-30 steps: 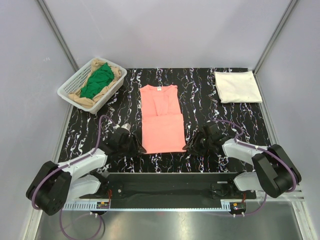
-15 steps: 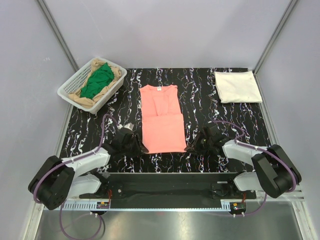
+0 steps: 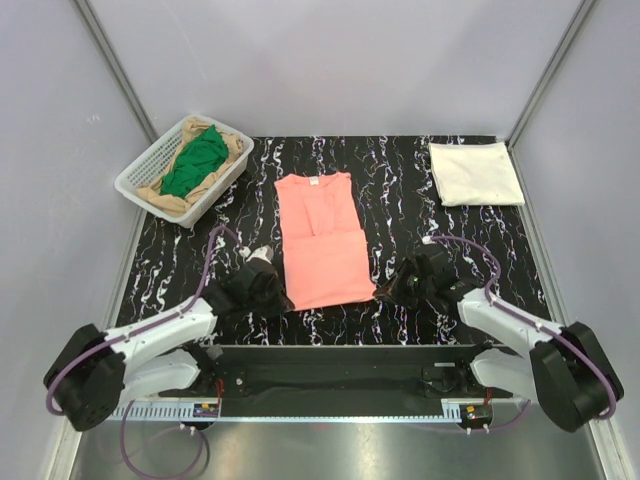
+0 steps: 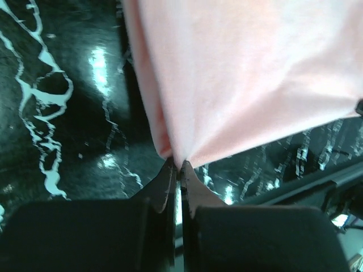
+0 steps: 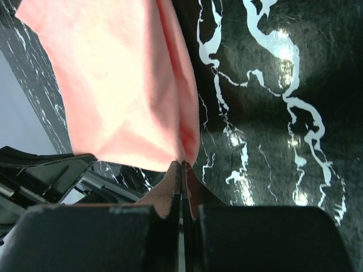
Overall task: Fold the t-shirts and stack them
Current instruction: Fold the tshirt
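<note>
Top external view: the pink shirt (image 3: 322, 240) is laid right of the basket (image 3: 138, 172), its near corners pinched tight, the basket-side one by the left gripper (image 3: 287, 300), the other by the right gripper (image 3: 381, 293), with the long axis running straight away from both grippers.

white mesh basket (image 3: 143, 165): far-left table corner | table (image 3: 400, 200): black, white-veined marble pattern

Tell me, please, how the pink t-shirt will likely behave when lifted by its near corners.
Probably floppy: the pink t-shirt puckers where the left gripper and right gripper pinch its corners. Likely to sag between them, being thin, soft cloth.
</note>
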